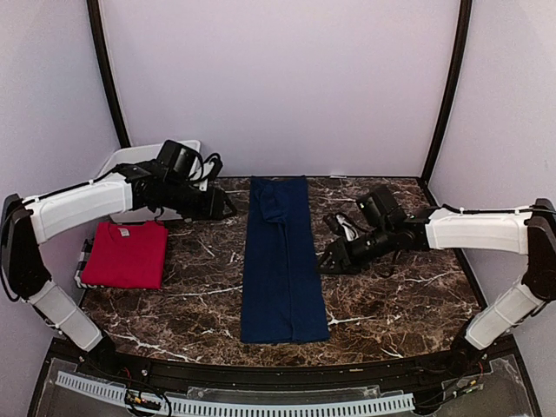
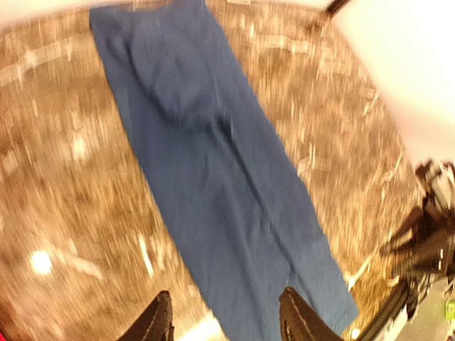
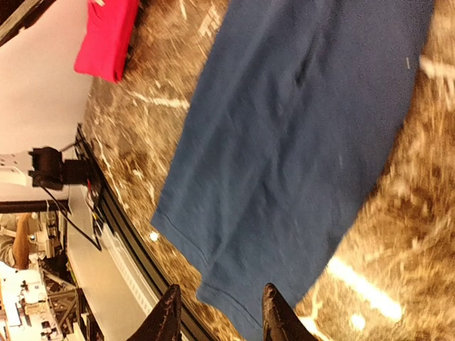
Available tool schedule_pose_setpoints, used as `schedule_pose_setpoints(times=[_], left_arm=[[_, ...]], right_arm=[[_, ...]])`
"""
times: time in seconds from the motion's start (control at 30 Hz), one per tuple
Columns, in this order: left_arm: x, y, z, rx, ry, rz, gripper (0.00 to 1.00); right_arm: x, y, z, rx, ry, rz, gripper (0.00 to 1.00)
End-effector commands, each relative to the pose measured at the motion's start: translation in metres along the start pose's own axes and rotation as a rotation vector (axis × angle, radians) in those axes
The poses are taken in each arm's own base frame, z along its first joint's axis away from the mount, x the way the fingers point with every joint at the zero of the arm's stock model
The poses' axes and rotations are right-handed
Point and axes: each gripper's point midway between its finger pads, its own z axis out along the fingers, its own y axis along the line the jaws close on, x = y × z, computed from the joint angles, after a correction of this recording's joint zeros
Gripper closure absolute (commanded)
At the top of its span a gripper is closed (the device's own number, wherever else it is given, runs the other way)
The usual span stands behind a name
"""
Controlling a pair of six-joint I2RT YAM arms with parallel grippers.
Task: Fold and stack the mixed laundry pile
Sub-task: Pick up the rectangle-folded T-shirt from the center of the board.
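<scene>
The left arm (image 1: pixel 74 208) is holding itself stretched inward, elbow out, with the left gripper (image 1: pixel 228 208) pointing toward the middle, jaws standing parted and empty. The right arm (image 1: pixel 478 230) is mirroring it, and the right gripper (image 1: pixel 326 261) is angling downward, its fingers (image 3: pixel 274 312) likewise standing apart.

Marble table (image 1: pixel 391 304) — navy T-shirt (image 1: pixel 282 261) flat mid-table, red T-shirt (image 1: pixel 129 254) folded left.

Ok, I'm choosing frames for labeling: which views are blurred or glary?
Top external: sharp, evenly lit. Left wrist: strong motion blur, warm cast, blown-out white at upper right, though the navy T-shirt is readable. Right wrist: milder blur, bright glare streaks on the marble table.
</scene>
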Motion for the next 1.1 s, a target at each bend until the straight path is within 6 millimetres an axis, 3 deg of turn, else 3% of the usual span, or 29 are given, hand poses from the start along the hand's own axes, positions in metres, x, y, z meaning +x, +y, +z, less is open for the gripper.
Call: schedule_pose_setpoints(times=[0.0,0.03,0.07,0.1,0.13,0.17,0.23,0.5,0.73,1.07], left_arm=[[0.105,-0.003,0.003,-0.016,0.164,-0.102,0.52],[0.119,-0.006,0.001,-0.012,0.18,-0.107,0.52],[0.147,-0.013,-0.004,0.002,0.22,-0.123,0.53],[0.155,-0.02,-0.01,0.025,0.22,-0.131,0.53],[0.183,-0.025,-0.009,0.038,0.271,-0.155,0.54],[0.191,-0.03,-0.015,0.058,0.271,-0.16,0.55],[0.227,-0.04,-0.019,0.077,0.327,-0.152,0.55],[0.292,-0.059,-0.01,0.077,0.452,-0.186,0.56],[0.317,-0.07,0.005,0.058,0.497,-0.192,0.58],[0.314,-0.057,0.017,-0.045,0.47,-0.208,0.59]], right_arm=[[0.052,-0.015,0.004,0.01,0.076,0.101,0.64],[0.063,-0.018,0.006,0.013,0.094,0.12,0.65],[0.072,-0.021,0.008,0.02,0.109,0.134,0.65],[0.08,-0.024,0.009,0.026,0.122,0.148,0.65],[0.087,-0.027,0.011,0.031,0.129,0.159,0.66],[0.094,-0.03,0.012,0.032,0.137,0.172,0.66],[0.107,-0.034,0.017,0.031,0.159,0.194,0.66],[0.134,-0.033,0.039,0.026,0.244,0.197,0.67],[0.151,-0.033,0.045,0.039,0.284,0.205,0.67],[0.153,-0.038,0.06,0.035,0.292,0.207,0.68]])
